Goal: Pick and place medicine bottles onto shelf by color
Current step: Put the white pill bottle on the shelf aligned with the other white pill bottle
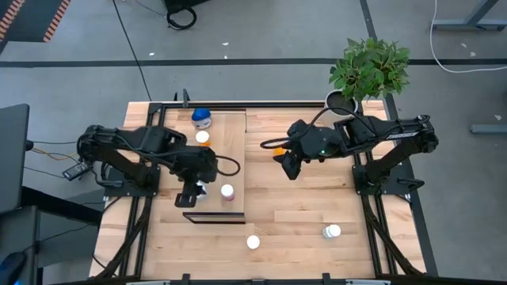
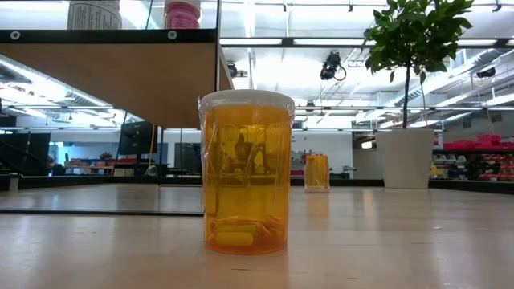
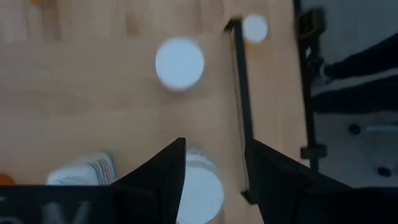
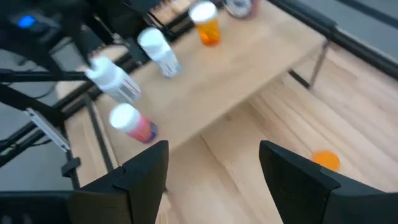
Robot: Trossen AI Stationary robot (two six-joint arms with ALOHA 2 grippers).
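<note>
Biggest thing first: the slatted light-wood tabletop (image 1: pixel 301 214); on its left half sits the long light-wood shelf board with the dark frame edge (image 1: pixel 226 158); a leafy green plant in a white pot (image 1: pixel 371 65) stands at the far right corner.

My left gripper (image 1: pixel 194 194) hangs over the near end of the shelf; its two dark fingers straddle a white-capped white medicine bottle (image 3: pixel 202 190), but honestly I can't tell whether they're clamped on it or just around it; a second white bottle with a printed label (image 3: pixel 84 171) is tilted just beside it.

My right gripper (image 1: pixel 288 168) hovers by an orange bottle on the table to the right of the shelf, jaws spread and holding nothing.

The rest of the bottles: a pink one with a white cap (image 1: pixel 227 191) stands just beside my left gripper on the shelf; a blue one (image 1: pixel 201 119) and an orange one (image 1: pixel 203 137) stand at the shelf's far end; an orange one and a white one, both white-capped, are on the table by the near edge, well apart from each other.
</note>
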